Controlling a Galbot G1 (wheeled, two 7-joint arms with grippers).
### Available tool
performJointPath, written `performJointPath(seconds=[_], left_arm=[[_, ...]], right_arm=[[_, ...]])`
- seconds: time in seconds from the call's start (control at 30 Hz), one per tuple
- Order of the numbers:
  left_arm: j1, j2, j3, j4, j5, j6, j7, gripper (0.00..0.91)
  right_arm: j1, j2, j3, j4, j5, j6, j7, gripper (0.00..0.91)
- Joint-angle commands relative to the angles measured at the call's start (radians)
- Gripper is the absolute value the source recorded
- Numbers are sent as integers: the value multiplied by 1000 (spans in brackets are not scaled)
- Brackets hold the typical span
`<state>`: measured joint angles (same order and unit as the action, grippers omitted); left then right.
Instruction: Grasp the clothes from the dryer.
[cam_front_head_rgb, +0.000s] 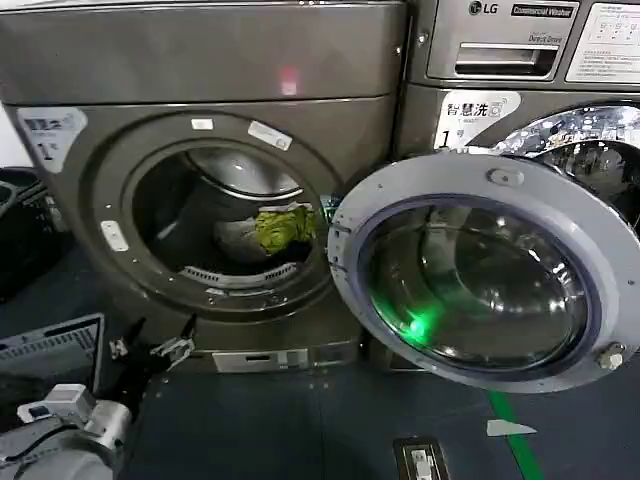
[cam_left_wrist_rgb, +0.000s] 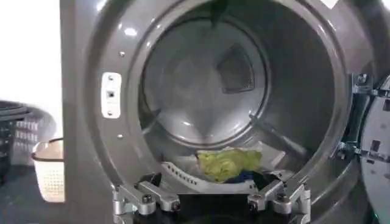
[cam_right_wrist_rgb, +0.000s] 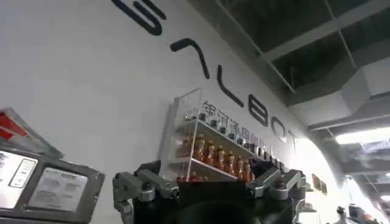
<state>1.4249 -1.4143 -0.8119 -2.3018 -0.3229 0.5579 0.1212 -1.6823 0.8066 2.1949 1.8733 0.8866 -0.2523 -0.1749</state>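
The dryer (cam_front_head_rgb: 200, 60) stands with its silver-rimmed glass door (cam_front_head_rgb: 566, 212) swung open to the right. Inside the drum lie the clothes (cam_front_head_rgb: 281, 227), a yellow-green piece against a pale grey-white piece low at the back. My left gripper (cam_front_head_rgb: 150, 346) hovers open below and in front of the porthole's lower left rim, nothing between its fingers. In the left wrist view the left gripper (cam_left_wrist_rgb: 212, 203) faces straight into the drum, and the clothes (cam_left_wrist_rgb: 228, 163) rest just beyond it on the drum floor. My right gripper (cam_right_wrist_rgb: 213, 184) is open, empty, and pointed up at a wall.
The LG machine (cam_front_head_rgb: 520, 60) stands right of the dryer, partly behind the open door. A white laundry basket (cam_left_wrist_rgb: 49, 171) and a dark basket (cam_front_head_rgb: 20, 230) sit to the dryer's left. Green tape (cam_front_head_rgb: 515, 432) marks the floor. A bottle shelf (cam_right_wrist_rgb: 213, 152) hangs on the wall.
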Motion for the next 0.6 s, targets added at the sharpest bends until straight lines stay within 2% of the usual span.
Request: performJointPath(seconds=[0.03, 0.6], left_arm=[[0, -1, 0, 0, 1, 2, -1, 907], [3, 7, -8, -5, -3, 2, 1, 907]], right_arm=[[1, 1, -3, 3, 0, 1, -1, 907], [-3, 5, 2, 5, 2, 5, -10, 907]])
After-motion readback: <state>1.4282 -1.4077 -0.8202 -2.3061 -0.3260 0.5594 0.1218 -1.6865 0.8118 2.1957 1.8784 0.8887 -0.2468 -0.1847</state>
